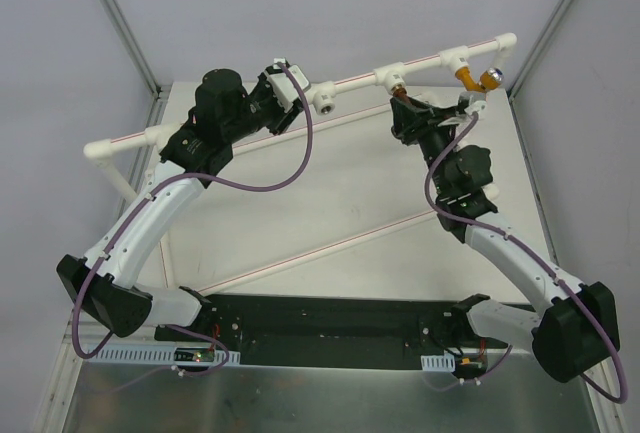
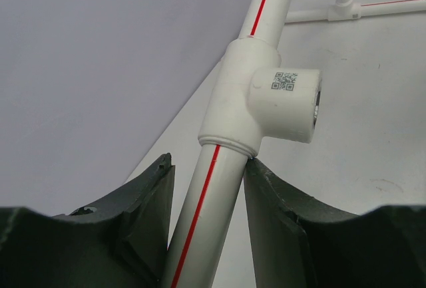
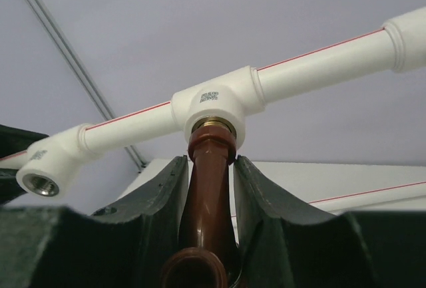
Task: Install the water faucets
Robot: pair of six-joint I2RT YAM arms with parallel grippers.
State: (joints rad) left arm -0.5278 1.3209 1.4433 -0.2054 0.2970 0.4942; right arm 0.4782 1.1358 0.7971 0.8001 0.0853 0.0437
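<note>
My right gripper (image 3: 210,158) is shut on the dark reddish-brown faucet (image 3: 210,195). The faucet's brass end sits in the socket of a white tee (image 3: 213,102) on the raised pipe; from above it is seen at the middle tee (image 1: 398,90), with the right gripper (image 1: 406,105) just below. The orange-yellow faucet (image 1: 468,78), with its silver-blue end (image 1: 493,77), hangs from the tee to the right. My left gripper (image 2: 206,161) is shut on the red-striped white pipe (image 2: 200,215), just below an open tee socket (image 2: 283,105). From above, the left gripper (image 1: 290,81) is beside that socket (image 1: 325,103).
The white pipe frame (image 1: 350,80) runs across the back, with an elbow at the far right (image 1: 507,45) and a leg at the left (image 1: 105,150). More pipes lie flat on the table (image 1: 330,248). Grey walls enclose the back and sides.
</note>
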